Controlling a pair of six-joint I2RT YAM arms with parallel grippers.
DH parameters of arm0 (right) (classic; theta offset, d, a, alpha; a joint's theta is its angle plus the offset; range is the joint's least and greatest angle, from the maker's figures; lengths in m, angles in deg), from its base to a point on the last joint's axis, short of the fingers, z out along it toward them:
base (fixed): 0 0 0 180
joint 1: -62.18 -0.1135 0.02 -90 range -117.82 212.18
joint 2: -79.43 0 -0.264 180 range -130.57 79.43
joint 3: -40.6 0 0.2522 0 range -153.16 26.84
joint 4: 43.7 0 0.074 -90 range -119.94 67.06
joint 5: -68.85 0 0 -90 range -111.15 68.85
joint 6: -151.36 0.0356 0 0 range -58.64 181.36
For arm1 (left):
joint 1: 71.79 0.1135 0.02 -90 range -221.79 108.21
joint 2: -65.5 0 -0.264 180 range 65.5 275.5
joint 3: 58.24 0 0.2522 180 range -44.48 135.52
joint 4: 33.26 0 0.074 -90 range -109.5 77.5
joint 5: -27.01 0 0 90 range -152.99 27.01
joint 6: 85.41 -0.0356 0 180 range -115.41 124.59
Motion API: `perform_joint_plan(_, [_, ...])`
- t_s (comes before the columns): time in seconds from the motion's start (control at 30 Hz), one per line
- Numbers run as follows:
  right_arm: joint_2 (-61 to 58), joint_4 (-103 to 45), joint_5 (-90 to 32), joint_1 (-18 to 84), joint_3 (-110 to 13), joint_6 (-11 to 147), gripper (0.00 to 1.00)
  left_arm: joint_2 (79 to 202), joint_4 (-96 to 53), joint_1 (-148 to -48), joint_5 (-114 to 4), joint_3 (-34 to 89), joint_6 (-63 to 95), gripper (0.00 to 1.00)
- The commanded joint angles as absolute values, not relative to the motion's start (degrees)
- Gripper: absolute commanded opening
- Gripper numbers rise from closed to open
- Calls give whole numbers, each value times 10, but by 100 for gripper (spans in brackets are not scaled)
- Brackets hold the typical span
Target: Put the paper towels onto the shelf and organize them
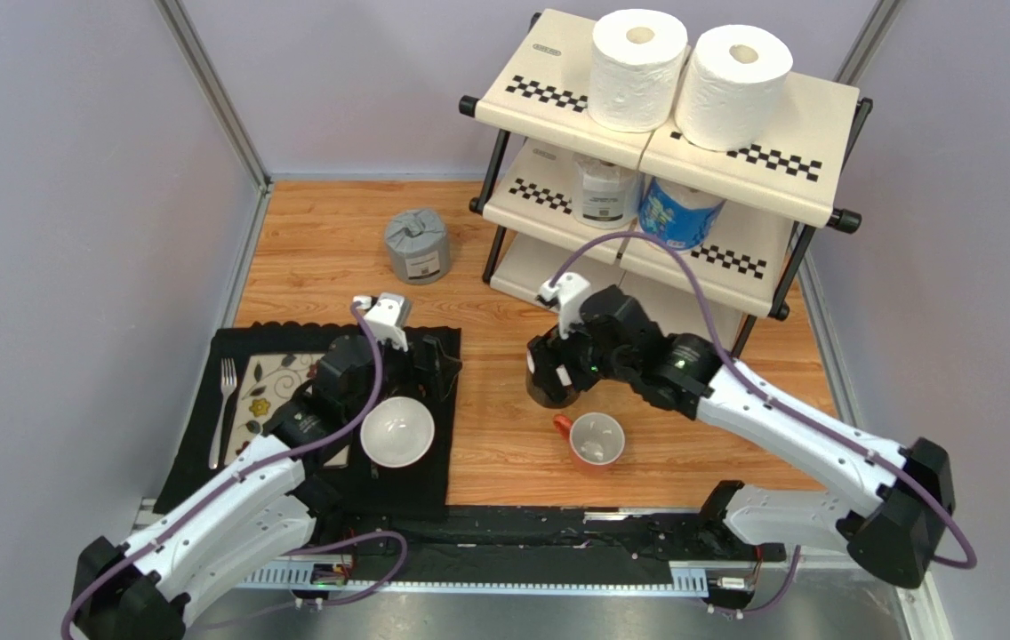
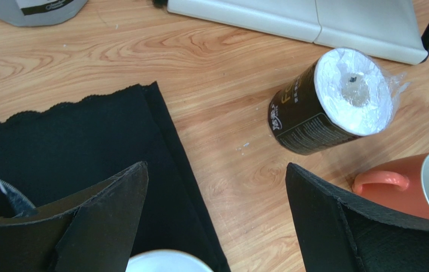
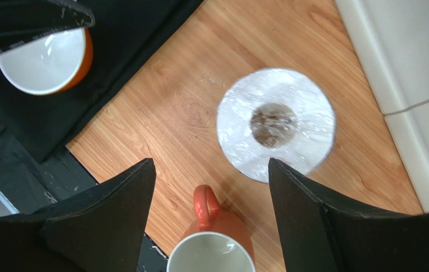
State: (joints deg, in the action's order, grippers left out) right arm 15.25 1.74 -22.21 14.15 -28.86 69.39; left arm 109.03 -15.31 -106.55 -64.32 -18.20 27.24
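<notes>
Two white paper towels [image 1: 637, 67] [image 1: 734, 84] stand on the top tier of the shelf [image 1: 811, 120]. A clear-white roll [image 1: 603, 191] and a blue roll [image 1: 675, 214] sit on its middle tier. On the table, a grey roll [image 1: 417, 247] stands left of the shelf. A black-wrapped roll [image 3: 276, 122] [image 2: 330, 102] stands upright by the shelf's bottom panel. My right gripper [image 3: 211, 173] hovers open above it, the roll just ahead of the right fingertip [image 3: 282, 175]. Over the black mat's edge, my left gripper [image 2: 217, 170] is open and empty.
An orange mug [image 1: 595, 440] [image 3: 217, 243] stands upright below the right jaws, near the black roll. A white bowl [image 1: 397, 431] and a fork [image 1: 225, 407] lie on the black mat [image 1: 203, 454]. Grey walls close in both sides.
</notes>
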Motion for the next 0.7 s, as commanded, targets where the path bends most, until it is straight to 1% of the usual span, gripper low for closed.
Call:
perform_joint_plan(0.0, [91,15,-139,85,-340,627,75,1037,-111,-1062,-668,-193,281,99])
perform_joint_plan(0.13, [43,24,-88,57,-359,616,71,1003,-82,-1062,-676,-202,282,99])
perform_joint_plan(0.23, [23,30,-52,52,-366,598,70,980,-73,-1062,-678,-211,288,99])
perform_joint_plan(0.43, [-5,27,-52,52,-367,581,70,956,-69,-1062,-685,-227,302,99])
perform_joint_plan(0.67, [-27,35,-80,53,-368,574,67,955,-82,-1062,-678,-236,318,99])
